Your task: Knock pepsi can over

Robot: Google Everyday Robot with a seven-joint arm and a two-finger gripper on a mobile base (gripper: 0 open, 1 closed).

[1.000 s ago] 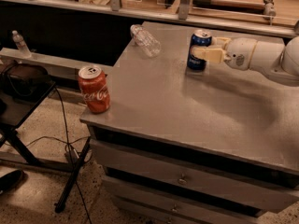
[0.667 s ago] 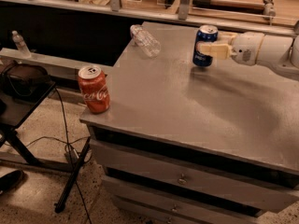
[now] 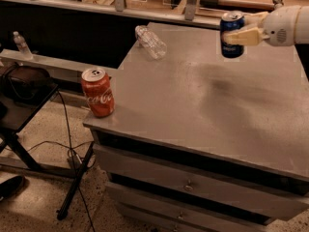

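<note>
Where the grey surface [image 3: 193,100] reaches its far right side, the hand [image 3: 235,30] is clenched on the pepsi can [image 3: 231,50]. One cream-coloured finger [image 3: 245,35] lies across the can's dark blue front, and the rounded white wrist runs off to the right edge. The can is upright with its silver top showing. Its base is clear of the surface, and a soft dark shadow lies on the metal below it.

The surface is dull, brushed metal, flat and rectangular, on top of a cabinet with stacked drawers [image 3: 193,178] that have small knobs.

A clear plastic bottle [image 3: 150,41], ribbed and lying on its side, rests near the far left edge, well apart from the pepsi can. A glossy red Coca-Cola can [image 3: 98,92] stands upright at the near left corner. Nothing stands between it and the blue can.

Left of the cabinet, a small bottle [image 3: 20,42] stands on a pale ledge. Beside it is a black stand [image 3: 24,95], and thin cables [image 3: 63,144] trail over the speckled floor.

In all there are two cans, two bottles and one hand.
</note>
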